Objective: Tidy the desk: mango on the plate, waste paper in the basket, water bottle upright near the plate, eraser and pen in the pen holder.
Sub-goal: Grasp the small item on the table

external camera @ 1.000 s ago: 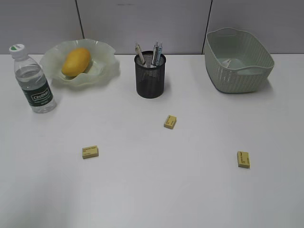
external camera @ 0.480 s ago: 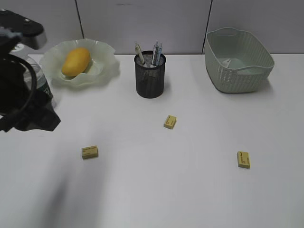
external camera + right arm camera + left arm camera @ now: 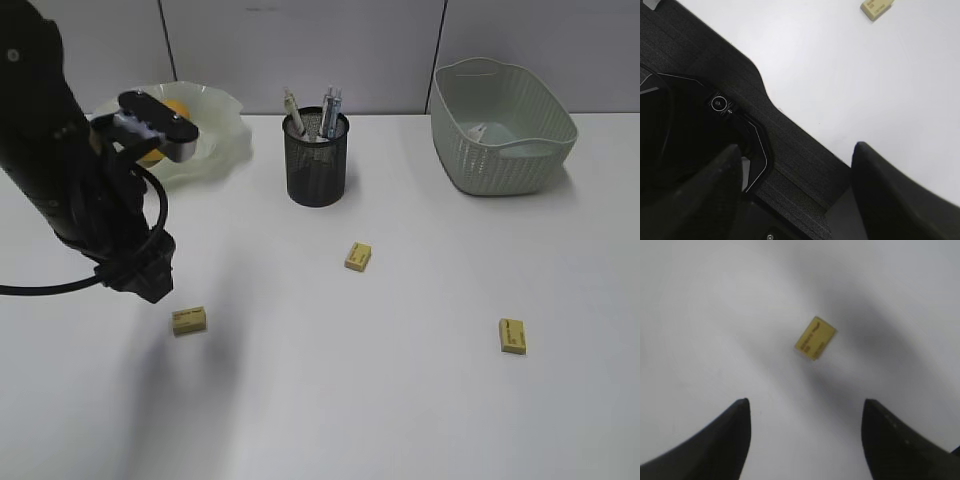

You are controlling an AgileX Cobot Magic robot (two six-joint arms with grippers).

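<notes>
Erasers: flat yellow blocks on smooth white desk.

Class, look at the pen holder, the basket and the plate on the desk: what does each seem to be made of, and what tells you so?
Pen holder: likely black metal wire mesh; you can see through its fine grid.
Basket: probably matte pale-green moulded plastic; the woven-look sides are too regular for real weave.
Plate: translucent pale-green, glossy, wavy rim; glass or plastic, can't tell which.

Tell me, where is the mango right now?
In the exterior view the mango lies on the plate at the back left of the desk, mostly hidden behind the left arm, left of the pen holder.
</notes>
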